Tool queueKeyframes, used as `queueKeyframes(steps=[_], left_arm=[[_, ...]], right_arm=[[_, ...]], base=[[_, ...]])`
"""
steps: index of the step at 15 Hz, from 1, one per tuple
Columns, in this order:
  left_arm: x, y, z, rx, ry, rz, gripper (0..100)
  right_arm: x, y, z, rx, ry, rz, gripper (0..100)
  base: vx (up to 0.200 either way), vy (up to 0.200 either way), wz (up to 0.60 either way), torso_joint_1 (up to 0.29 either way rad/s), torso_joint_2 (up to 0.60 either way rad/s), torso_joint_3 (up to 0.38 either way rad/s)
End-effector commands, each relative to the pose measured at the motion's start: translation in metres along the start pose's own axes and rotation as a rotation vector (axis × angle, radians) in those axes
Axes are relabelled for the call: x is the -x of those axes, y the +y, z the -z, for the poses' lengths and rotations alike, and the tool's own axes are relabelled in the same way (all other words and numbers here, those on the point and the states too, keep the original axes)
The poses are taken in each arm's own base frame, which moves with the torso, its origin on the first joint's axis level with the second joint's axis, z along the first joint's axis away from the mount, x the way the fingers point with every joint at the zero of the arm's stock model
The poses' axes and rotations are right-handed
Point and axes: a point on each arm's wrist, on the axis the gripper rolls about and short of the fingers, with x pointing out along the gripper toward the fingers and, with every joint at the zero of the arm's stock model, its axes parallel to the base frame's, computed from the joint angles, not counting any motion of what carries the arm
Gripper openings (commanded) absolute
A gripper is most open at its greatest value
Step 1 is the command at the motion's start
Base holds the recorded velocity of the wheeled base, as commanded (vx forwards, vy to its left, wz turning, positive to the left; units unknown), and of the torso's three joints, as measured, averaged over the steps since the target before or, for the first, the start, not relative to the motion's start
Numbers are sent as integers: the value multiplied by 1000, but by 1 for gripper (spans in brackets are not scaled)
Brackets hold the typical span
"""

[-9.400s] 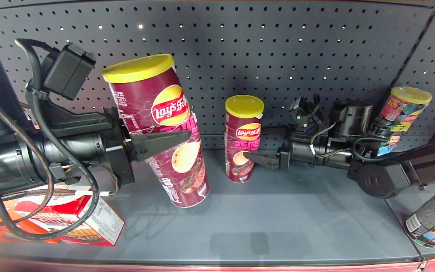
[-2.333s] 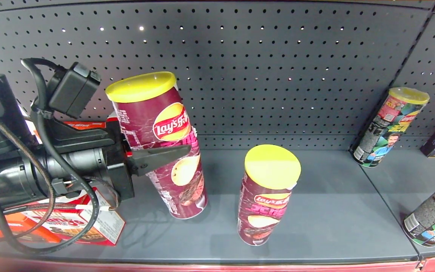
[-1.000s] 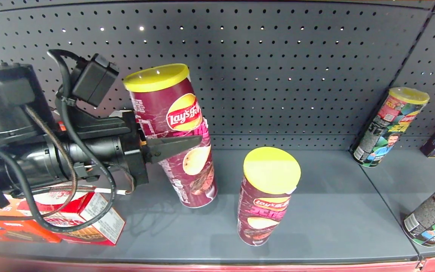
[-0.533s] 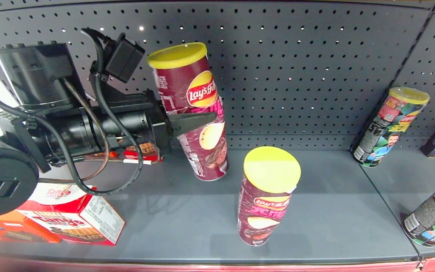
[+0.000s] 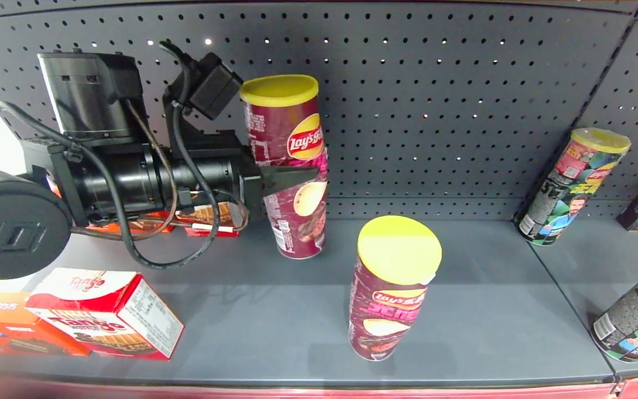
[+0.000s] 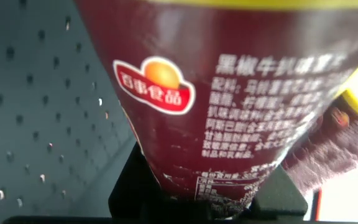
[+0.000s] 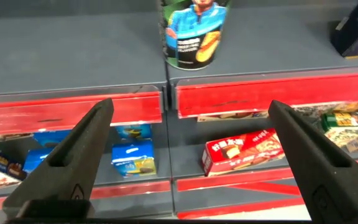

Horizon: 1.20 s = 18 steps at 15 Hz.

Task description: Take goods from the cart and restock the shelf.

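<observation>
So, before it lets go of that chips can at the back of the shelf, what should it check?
1. Left gripper clamped on the held chips can: ok.
2. Held chips can close to upright: ok.
3. Its base resting on the shelf: cannot tell.
4. Gap to the front chips can: ok, they stand apart.
5. Right gripper open and away from the held chips can: ok.

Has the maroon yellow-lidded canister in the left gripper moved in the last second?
Yes: the maroon canister went back toward the grey pegboard, now nearly upright.
</observation>
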Motion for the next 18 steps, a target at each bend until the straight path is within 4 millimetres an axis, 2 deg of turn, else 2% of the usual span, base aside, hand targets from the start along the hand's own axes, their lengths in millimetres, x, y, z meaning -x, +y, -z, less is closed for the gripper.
queueKeyframes(steps=[1,3,8,11,15,18], left_arm=[[-13,3,-8,-33,-22,-12,0],[-22,1,-7,-25,-13,12,0],[-44,16,7,-22,-1,54,0],[-65,26,22,-7,18,68,0],[-80,31,36,-3,34,77,0],[-91,38,50,-61,50,79,0]], right_arm=[[0,0,0,0,3,1,100],[0,0,0,0,3,1,100],[0,0,0,0,3,1,100],[0,0,0,0,3,1,100],[0,0,0,0,3,1,100],[0,0,0,0,3,1,100]], base=[[0,0,0,0,0,0],[0,0,0,0,0,0],[0,0,0,0,0,0],[0,0,0,0,0,0],[0,0,0,0,0,0],[0,0,0,0,0,0]])
